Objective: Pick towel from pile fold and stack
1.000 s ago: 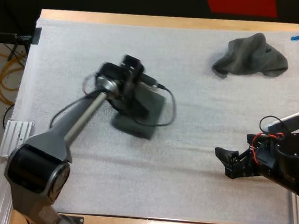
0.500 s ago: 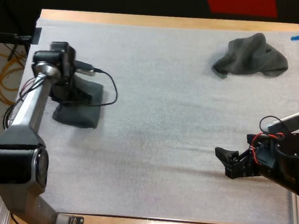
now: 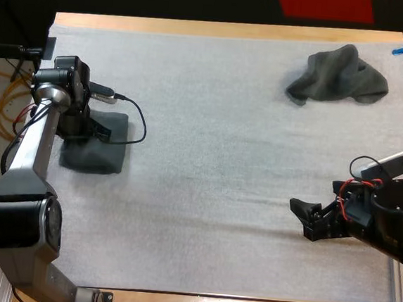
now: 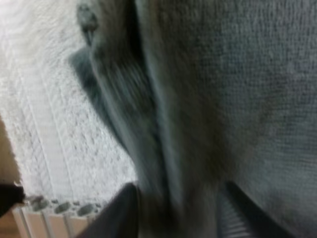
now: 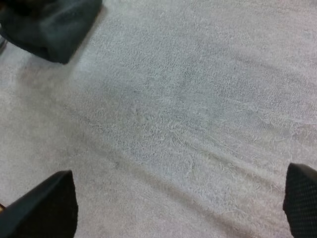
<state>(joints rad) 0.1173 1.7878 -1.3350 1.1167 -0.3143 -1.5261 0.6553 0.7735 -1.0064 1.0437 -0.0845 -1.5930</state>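
Two dark grey-green towels lie on the white mat. Folded towel: flat at the mat's left edge, well apart from the crumpled towel at the far right corner, presumably so that a stack begins clear of the pile. Left gripper: set on the folded towel's far side, its fingers opening with a fold of cloth between them, judged to be letting go of the towel. Right gripper: spread wide over bare mat at the near right, holding nothing, apparently parked out of the way. Wooden table borders the mat. No brand, label or writing is legible.
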